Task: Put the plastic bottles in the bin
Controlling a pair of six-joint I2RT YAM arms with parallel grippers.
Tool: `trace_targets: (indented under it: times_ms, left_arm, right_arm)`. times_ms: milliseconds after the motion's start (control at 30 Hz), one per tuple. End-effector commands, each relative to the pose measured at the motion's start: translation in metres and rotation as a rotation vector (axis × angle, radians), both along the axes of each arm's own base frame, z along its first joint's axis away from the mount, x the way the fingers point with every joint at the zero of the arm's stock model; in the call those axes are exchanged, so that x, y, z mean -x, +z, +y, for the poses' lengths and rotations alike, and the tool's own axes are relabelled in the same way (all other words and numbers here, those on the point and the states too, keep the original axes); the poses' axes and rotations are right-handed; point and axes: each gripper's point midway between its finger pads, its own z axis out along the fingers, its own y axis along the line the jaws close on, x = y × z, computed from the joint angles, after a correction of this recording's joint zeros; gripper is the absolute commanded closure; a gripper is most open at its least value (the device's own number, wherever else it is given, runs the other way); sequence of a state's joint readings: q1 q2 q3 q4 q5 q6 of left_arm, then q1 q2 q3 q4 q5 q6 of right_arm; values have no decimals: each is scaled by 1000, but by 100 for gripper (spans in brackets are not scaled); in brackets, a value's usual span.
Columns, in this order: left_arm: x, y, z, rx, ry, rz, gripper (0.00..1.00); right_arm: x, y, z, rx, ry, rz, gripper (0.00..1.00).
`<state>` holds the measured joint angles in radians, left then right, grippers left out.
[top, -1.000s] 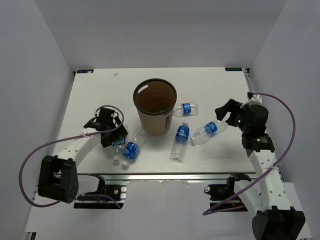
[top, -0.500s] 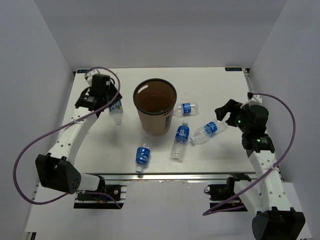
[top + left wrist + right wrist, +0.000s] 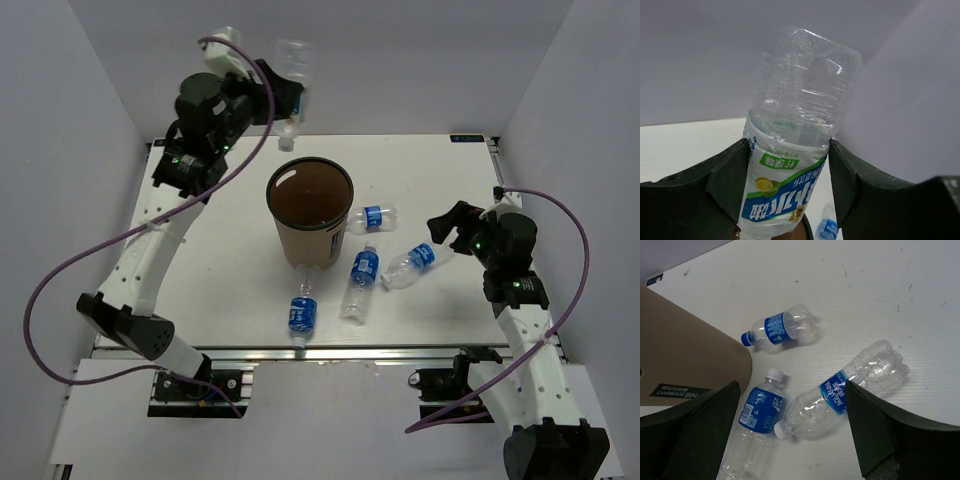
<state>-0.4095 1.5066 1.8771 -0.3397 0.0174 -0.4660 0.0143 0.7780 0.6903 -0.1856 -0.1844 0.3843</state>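
The left gripper (image 3: 288, 98) is clamping the white-green-label bottle (image 3: 294, 62) between its two black fingers (image 3: 732, 175). It is gripping across the label band, with the jaws closed only as far as the bottle's width. In the left wrist view, this gripper (image 3: 788, 167) is showing the white-green-label bottle (image 3: 805, 90) with its clear, crinkled base pointing toward the top of the frame. In the top view the arm is reaching high at the upper left. The held bottle is hanging in the upper centre of the frame, just above the bin (image 3: 310, 250) and a little to its left, and is not touching it.

The right gripper (image 3: 449, 226) is hovering at the right of the frame with its jaws spread wide and nothing between them. Its wrist view is looking down between the right gripper (image 3: 790, 435) fingers at three bottles and the bin (image 3: 685, 360) wall.

The bin is standing upright at the centre of the table (image 3: 200, 260), mouth open. Four blue-banded bottles are lying on their sides:
- The far bottle (image 3: 372, 216) is lying just right of the bin.
- The middle bottle (image 3: 362, 280) is lying below and right of the bin.
- The right bottle (image 3: 418, 260) is lying near the right gripper.
- The front bottle (image 3: 303, 305) is lying at the bin's foot.
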Motion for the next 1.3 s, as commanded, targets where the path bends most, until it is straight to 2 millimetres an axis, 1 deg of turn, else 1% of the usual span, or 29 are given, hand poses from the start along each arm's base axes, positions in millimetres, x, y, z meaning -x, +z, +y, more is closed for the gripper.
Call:
trace_targets:
  times_ms: [0,33,100,133,167,200,233,267,333,367,433,467,500,567,667,733,800,833,867,900,933,967,1000,1033,1133,1167,1200,1233,1267]
  left_arm:
    - [-2,-39,-56,-98,-175,34,61]
    - [-3,-56,-66,-123,-187,70,59]
    - [-6,-72,-70,-140,-182,105,58]
    - [-5,-86,-73,-151,-188,132,56]
    - [-3,-90,-73,-139,-189,144,48]
    - [0,-95,-75,-140,-200,151,45]
    - [2,-109,-77,-148,-211,168,41]
    - [9,-105,-74,-138,-215,160,36]
    - [18,-108,-75,-135,-235,156,36]
    - [22,-122,-74,-139,-237,182,34]
    - [34,-116,-70,-127,-244,157,18]
    - [36,-124,-69,-133,-246,170,10]
    - [42,-118,-65,-130,-244,153,2]
    - [45,-120,-60,-136,-231,157,2]
    - [46,-114,-50,-138,-182,151,2]
    - [47,-116,-41,-151,-142,175,2]
    - [44,-117,-17,-151,-10,199,2]
    - [48,-117,-14,-148,-10,199,2]
    - [45,-116,2,-150,76,193,2]
    - [52,-116,13,-148,113,176,2]
    - [51,-115,33,-143,212,170,2]
    - [54,-125,43,-153,257,185,2]
    - [56,-125,54,-150,304,186,2]
    - [60,-121,72,-142,383,180,2]
    - [66,-138,98,-139,481,225,2]
    - [67,-147,108,-138,520,252,2]
    - [69,-164,111,-131,532,291,2]
    - [73,-172,115,-128,538,310,2]
    - [76,-185,123,-138,566,342,2]
  right_arm:
    - [-2,8,2,4,18,-51,11]
    - [-2,7,2,5,19,-46,11]
    - [-1,5,2,5,15,-41,11]
    - [-1,5,2,4,13,-39,11]
    - [-2,3,1,5,10,-36,11]
    - [-1,1,1,3,10,-30,11]
    - [-2,-1,1,3,8,-20,11]
    - [-2,-5,0,4,1,-5,11]
    - [-3,-11,-1,5,-6,22,11]
    - [-3,-13,-1,5,-4,34,11]
    - [-4,-18,0,1,2,50,11]
    - [-4,-19,2,-1,11,56,11]
    - [-4,-22,2,-1,13,67,11]
    - [-5,-25,2,-6,11,79,11]
    - [-7,-36,-6,-4,-50,128,11]
    - [-6,-49,-14,8,-96,188,11]
    - [-6,-63,-19,19,-133,242,11]
    - [-6,-67,-23,26,-152,259,11]
    - [-7,-69,-26,32,-169,277,11]
    - [-5,-82,-30,38,-199,336,11]
    - [-7,-87,-34,49,-221,366,11]
    - [-8,-90,-33,40,-224,386,11]
    - [-7,-95,-32,34,-223,412,11]
    - [-8,-102,-31,27,-223,440,11]
    - [-15,-108,-29,-13,-243,446,11]
    - [-16,-116,-28,-17,-245,459,11]
    - [-17,-117,-20,-55,-218,463,11]
    - [-23,-117,-19,-66,-218,442,11]
    - [-23,-124,-18,-70,-213,440,10]
